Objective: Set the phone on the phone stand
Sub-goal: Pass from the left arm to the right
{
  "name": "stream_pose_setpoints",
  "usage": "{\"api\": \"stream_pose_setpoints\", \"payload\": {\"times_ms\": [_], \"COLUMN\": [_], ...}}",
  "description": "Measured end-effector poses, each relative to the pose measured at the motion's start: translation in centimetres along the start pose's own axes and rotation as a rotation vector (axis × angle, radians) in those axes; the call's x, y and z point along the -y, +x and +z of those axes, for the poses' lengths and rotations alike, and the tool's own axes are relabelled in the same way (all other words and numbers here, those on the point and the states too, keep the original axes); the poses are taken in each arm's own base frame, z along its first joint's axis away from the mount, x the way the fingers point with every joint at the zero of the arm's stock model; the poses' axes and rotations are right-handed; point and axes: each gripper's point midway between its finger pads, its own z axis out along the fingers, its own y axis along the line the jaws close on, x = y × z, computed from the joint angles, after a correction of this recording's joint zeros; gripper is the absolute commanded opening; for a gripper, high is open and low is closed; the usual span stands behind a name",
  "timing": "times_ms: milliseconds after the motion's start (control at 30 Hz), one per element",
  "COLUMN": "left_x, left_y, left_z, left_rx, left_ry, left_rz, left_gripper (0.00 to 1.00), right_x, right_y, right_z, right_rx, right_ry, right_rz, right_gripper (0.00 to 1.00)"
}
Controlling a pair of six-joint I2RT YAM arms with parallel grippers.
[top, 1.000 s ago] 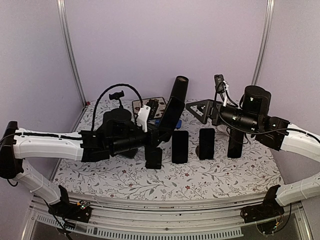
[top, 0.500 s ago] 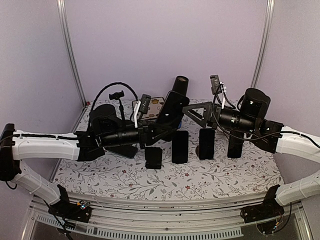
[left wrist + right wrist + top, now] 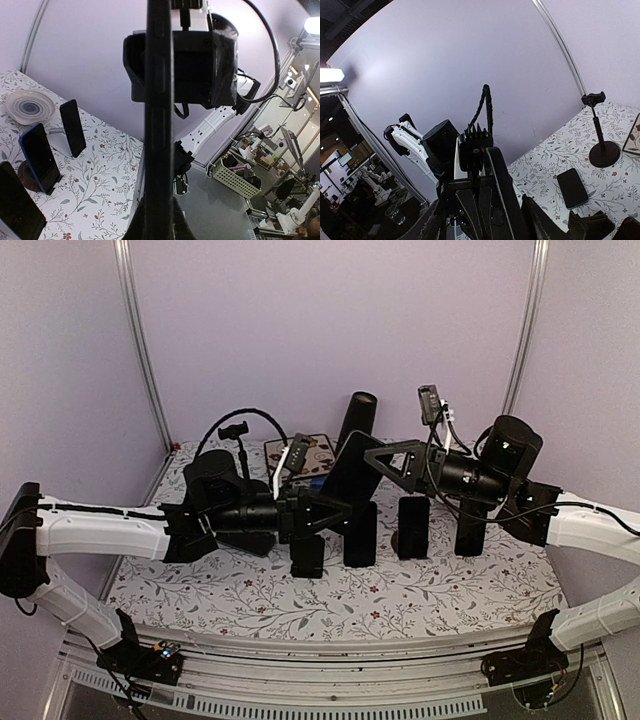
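My left gripper (image 3: 322, 510) is shut on the lower end of a black phone (image 3: 352, 470), held tilted in the air above the middle of the table. Its wrist view shows the phone (image 3: 157, 110) edge-on, rising from between the fingers (image 3: 172, 222). My right gripper (image 3: 388, 462) is at the phone's upper end. In its wrist view its two fingers stand on either side of the phone (image 3: 504, 180), with gaps showing. A slim pole phone stand (image 3: 602, 147) with a top clamp stands at the back left (image 3: 236, 432).
Several dark phones lean on small stands in a row: (image 3: 307, 555), (image 3: 360, 533), (image 3: 413, 527), (image 3: 470, 528). A black cylinder (image 3: 356, 415) rises at the back. A white dish (image 3: 29, 106) sits on the floral cloth (image 3: 400, 595). Another phone (image 3: 574, 187) lies near the pole stand.
My left arm has swung the phone right and up toward my right gripper. The right gripper has come left onto the phone's top end, and its jaws have narrowed.
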Motion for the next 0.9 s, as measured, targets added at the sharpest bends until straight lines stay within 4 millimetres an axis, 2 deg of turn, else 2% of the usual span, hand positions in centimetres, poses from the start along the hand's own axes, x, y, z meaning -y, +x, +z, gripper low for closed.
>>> {"api": "stream_pose_setpoints", "payload": {"times_ms": [100,233,267,367,467,533,600,700,900], "left_x": [0.0,0.5,0.6,1.1,0.5,-0.2,-1.0,-2.4,-4.8], "left_y": [0.3,0.3,0.3,0.2,0.2,0.2,0.1,0.3,0.0], "left_z": [0.2,0.2,0.2,0.1,0.3,0.3,0.4,0.4,0.6], "left_rx": [-0.009,-0.010,-0.012,-0.014,-0.007,-0.004,-0.003,-0.007,-0.028], "left_ry": [0.015,0.040,0.047,0.074,0.046,0.013,-0.030,-0.111,-0.317], "left_rz": [-0.006,-0.001,-0.008,-0.010,-0.008,-0.007,-0.001,-0.002,0.047], "left_gripper": [0.00,0.00,0.00,0.20,0.49,0.72,0.86,0.91,0.92], "right_x": [0.0,0.2,0.2,-0.4,-0.2,0.3,0.9,1.7,3.1], "right_y": [0.1,0.0,0.0,-0.1,0.3,0.9,1.5,2.2,2.9], "right_z": [0.1,0.0,0.0,0.0,0.1,0.1,0.2,0.1,-0.1], "right_rx": [-0.004,-0.001,-0.001,-0.004,-0.017,-0.038,-0.061,-0.087,-0.127], "right_ry": [-0.002,0.002,0.000,-0.033,-0.027,-0.012,0.011,0.052,0.129], "right_rz": [0.009,0.012,0.010,-0.005,0.002,0.013,0.022,0.025,0.013], "right_gripper": [0.30,0.05,0.04,0.03,0.02,0.02,0.02,0.02,0.03]}}
